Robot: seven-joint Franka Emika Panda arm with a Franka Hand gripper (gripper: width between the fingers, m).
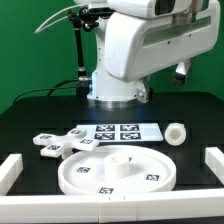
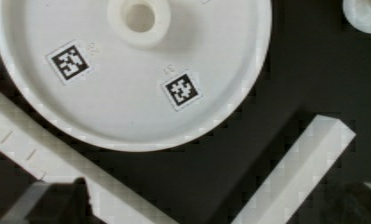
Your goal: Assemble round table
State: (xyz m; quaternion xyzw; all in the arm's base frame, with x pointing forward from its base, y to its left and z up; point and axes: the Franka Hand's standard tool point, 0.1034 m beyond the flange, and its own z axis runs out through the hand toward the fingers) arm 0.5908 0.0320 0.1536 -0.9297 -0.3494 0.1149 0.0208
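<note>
The gripper (image 1: 180, 70) hangs high over the table (image 1: 192, 165), toward the exterior view's right, well clear of every part. In the wrist view its fingers (image 2: 49, 200) are dark blurs set wide apart, with only two bars and black table showing in the gap between them (so the hand is released, holding and touching nothing). The arm (image 1: 150, 40) fills the top of the exterior view.

The disc (image 1: 115, 172) lies flat on the near middle of the table, rim up, with a small hub at its centre and tags on its face. Its near edge runs close to the near border bar (image 1: 110, 214). In the wrist view a thin black strip separates the rim from that bar.

The foot piece (image 1: 55, 145) lies flat at the exterior view's left, just beside the disc's far rim. Whether they touch I cannot tell.

The leg (image 1: 177, 133) sits apart at the exterior view's right, beyond the disc, just off the end of the marker board (image 1: 120, 130).

Bare table lies open around the leg and between the disc and the right-hand bar (image 1: 214, 160). The left side is tighter, with the foot piece near the left-hand bar (image 1: 10, 170).
</note>
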